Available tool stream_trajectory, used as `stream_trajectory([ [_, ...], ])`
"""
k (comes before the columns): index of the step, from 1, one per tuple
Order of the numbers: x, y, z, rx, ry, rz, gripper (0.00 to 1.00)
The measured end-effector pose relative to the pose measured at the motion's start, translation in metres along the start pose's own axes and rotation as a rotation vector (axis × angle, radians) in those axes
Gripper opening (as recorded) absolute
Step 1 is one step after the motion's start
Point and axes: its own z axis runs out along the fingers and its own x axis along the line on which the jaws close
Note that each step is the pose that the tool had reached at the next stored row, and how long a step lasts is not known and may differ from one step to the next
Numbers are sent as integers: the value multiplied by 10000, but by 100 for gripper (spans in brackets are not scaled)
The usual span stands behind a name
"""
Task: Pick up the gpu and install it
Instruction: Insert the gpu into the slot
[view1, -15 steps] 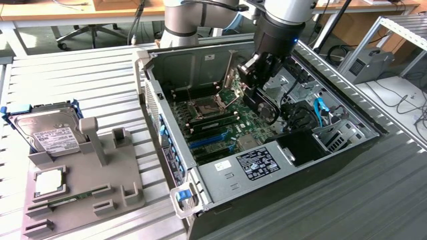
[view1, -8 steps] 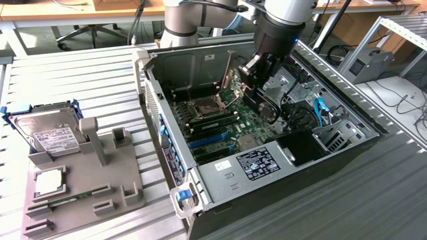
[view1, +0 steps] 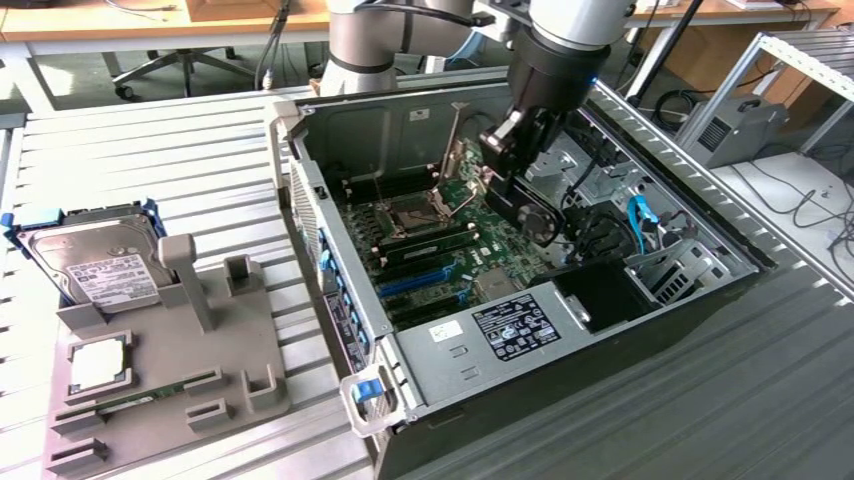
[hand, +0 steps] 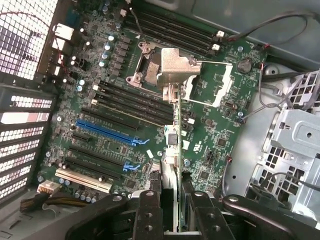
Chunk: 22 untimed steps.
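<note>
Over the middle of the open computer case (view1: 694, 300), which lies on its side on the slatted table (view1: 160, 170), the gripper (view1: 513, 150) reaches down with its fingers (hand: 150, 215) closed narrowly on the gpu (view1: 537, 218). The card hangs just beneath the gripper, held on edge above the motherboard (view1: 441, 260), its round black fan facing the exterior camera. In the wrist view the gpu (hand: 173, 145) runs edge-on straight out from between the two fingers, and its silver end bracket (hand: 176, 70) sits at the far end, over the processor socket. The blue expansion slots (hand: 107, 132) lie off to one side, apart from the card. Near the table's edge at the exterior view's left, a grey holder (view1: 200, 340) carries a hard drive (view1: 96, 268) in a blue frame.
</note>
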Motion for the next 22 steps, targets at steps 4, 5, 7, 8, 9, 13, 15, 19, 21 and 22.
stream_trajectory([
  [4,-1,0,1,-7,6,-305,26],
  [5,-1,0,1,-9,9,-418,26],
  [7,-2,0,2,-12,14,-597,26],
  [8,-2,-1,2,-13,16,-666,26],
  [9,-2,-1,2,-14,18,-733,26],
  [13,-5,-2,3,-20,24,-1013,26],
  [15,-6,-2,3,-23,27,-1140,26],
  [19,-8,-3,4,-28,33,-1403,26],
  [21,-9,-3,4,-31,36,-1527,26],
  [22,-10,-4,5,-32,38,-1593,26],
])
